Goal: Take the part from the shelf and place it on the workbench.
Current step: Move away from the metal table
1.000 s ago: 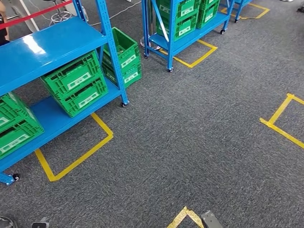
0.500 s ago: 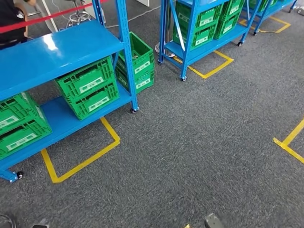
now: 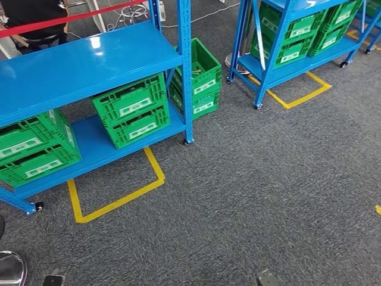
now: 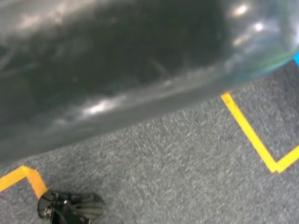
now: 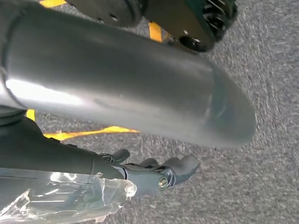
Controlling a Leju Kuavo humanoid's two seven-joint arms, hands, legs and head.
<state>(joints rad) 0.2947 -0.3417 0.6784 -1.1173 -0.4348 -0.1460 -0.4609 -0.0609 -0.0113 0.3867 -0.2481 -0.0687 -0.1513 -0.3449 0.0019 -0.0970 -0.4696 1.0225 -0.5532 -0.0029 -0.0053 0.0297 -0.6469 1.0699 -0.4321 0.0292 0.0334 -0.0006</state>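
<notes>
While the head camera looks down over grey carpet (image 3: 269,196), a blue shelf (image 3: 90,56) on castors stands at the left of my view. Two stacks of green crates (image 3: 133,110) sit on its lower level, and another stack (image 3: 200,77) is on the floor just beside its corner post. I cannot make out the part in any crate from here. Yellow floor tape (image 3: 116,199) marks a bay in front of the shelf. A second blue rack (image 3: 292,42), also loaded with green crates, stands to the right. A person in dark clothing (image 3: 33,12) is behind a red bar at top left. My right hand (image 5: 155,172) hangs over the carpet, fingers (image 5: 183,165) loosely extended and holding nothing. My left hand (image 3: 53,279) shows as a dark tip at the bottom edge, so I cannot tell its state.
</notes>
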